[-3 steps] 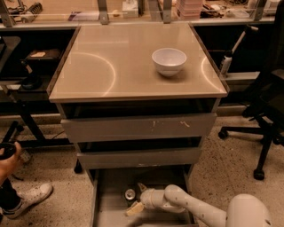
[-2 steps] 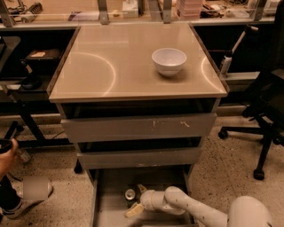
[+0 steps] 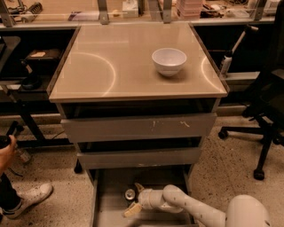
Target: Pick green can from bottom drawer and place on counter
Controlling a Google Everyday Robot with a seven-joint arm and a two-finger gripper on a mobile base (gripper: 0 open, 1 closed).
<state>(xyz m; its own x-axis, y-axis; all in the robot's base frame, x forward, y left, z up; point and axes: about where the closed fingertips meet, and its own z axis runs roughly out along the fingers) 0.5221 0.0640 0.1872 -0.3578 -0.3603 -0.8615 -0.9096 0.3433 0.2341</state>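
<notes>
The green can [image 3: 130, 194] lies in the open bottom drawer [image 3: 106, 208], its silver end facing up, around the middle of the drawer's depth. My gripper [image 3: 135, 198] reaches into the drawer from the right; its fingers sit on either side of the can, one behind it and one in front. The white arm runs off to the lower right. The beige counter [image 3: 111, 66] is above the drawers and holds a white bowl [image 3: 169, 61].
Two wider grey drawers [image 3: 137, 128] stand partly open above the bottom one. A black office chair [image 3: 266, 115] is at the right. A person's hand and white shoe [image 3: 26, 199] are at the left. A cluttered bench [image 3: 133, 9] runs along the back.
The gripper and can have stayed almost where they were. The person's hand at the left has shifted slightly.
</notes>
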